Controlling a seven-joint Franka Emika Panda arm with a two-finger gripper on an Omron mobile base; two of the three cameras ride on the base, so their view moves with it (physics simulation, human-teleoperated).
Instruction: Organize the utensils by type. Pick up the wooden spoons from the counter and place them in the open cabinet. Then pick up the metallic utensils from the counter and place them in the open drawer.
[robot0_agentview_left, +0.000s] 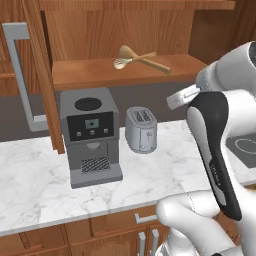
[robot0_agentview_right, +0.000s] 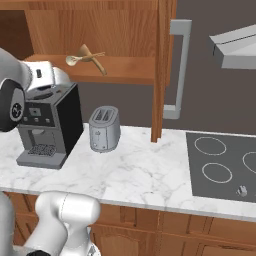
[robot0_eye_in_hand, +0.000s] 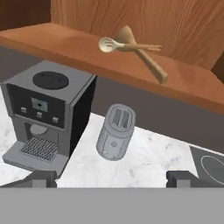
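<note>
Two wooden spoons (robot0_agentview_left: 141, 60) lie crossed and touching on the shelf of the open cabinet (robot0_agentview_left: 100, 75), above the white marble counter (robot0_agentview_left: 35, 175). The gripper (robot0_eye_in_hand: 111, 178) hangs empty out in front of the cabinet, its jaws spread wide. Below the shelf, a grey coffee machine (robot0_agentview_left: 90, 135) stands on the counter at left, a toaster (robot0_agentview_left: 141, 130) just beside it, with a cooktop (robot0_agentview_right: 222, 167) at far right.

Even, soft rendered light with no glare; the coffee machine (robot0_agentview_left: 90, 135) and toaster (robot0_agentview_left: 141, 130) cast no visible shadows on the counter (robot0_agentview_left: 30, 175). All views are sharp, without edge distortion
</note>
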